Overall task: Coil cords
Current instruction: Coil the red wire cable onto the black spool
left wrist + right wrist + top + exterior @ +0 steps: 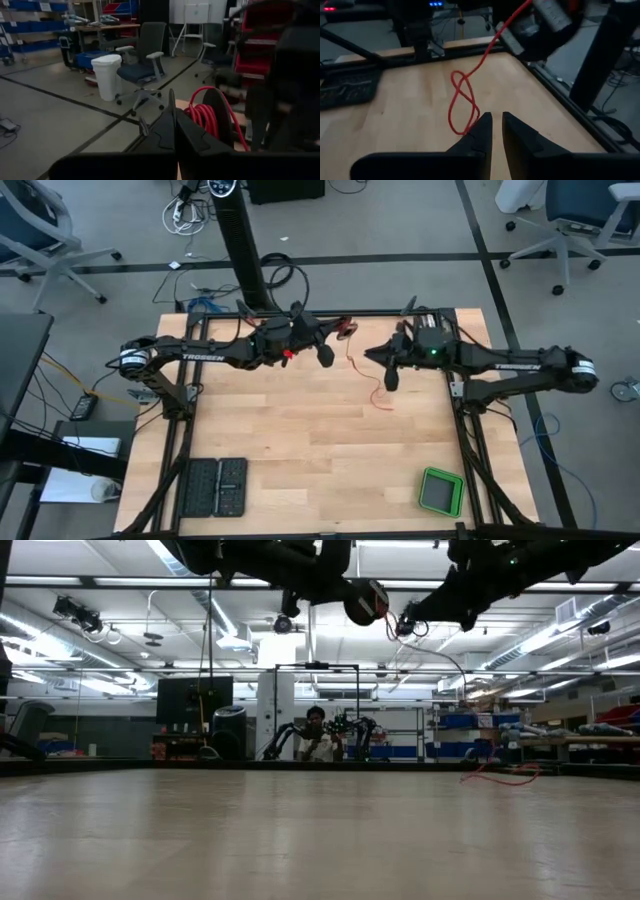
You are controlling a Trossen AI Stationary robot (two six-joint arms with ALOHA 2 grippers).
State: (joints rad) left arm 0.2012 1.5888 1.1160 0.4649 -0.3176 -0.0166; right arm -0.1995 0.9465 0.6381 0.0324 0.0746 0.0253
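The left hand (pixel 173 131) is closed tight, a coil of thin red-orange cord (pixel 206 116) just beside its fingertips; whether it grips the cord is unclear. The right hand (pixel 492 125) is slightly parted, empty, cord loop touching the light wooden table (pixel 410 110) just ahead.

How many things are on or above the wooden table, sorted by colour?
Red-orange: 1, thin red-orange cord
Green: 1, square green box with grey top
Black: 2, flat black rectangular trays
Total: 4

Two dark jointed arms (pixel 190 355) bear white TROSSEN lettering, silver-ringed shoulders, and a green light.
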